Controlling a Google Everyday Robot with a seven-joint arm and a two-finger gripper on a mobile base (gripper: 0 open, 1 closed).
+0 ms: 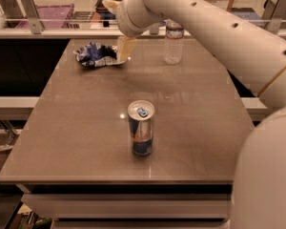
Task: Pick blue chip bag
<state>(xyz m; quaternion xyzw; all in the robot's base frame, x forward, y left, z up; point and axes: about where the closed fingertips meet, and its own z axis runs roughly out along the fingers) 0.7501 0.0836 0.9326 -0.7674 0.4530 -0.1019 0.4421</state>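
Observation:
The blue chip bag lies crumpled at the far left of the brown table, dark blue with silver patches. My gripper hangs from the white arm that reaches across from the right. It is just right of the bag, its pale fingers pointing down at the bag's right edge. It holds nothing that I can see.
A blue-and-silver drink can stands upright in the middle of the table. A clear water bottle stands at the far edge, right of the gripper. Behind the table runs a counter with a railing and a purple bin.

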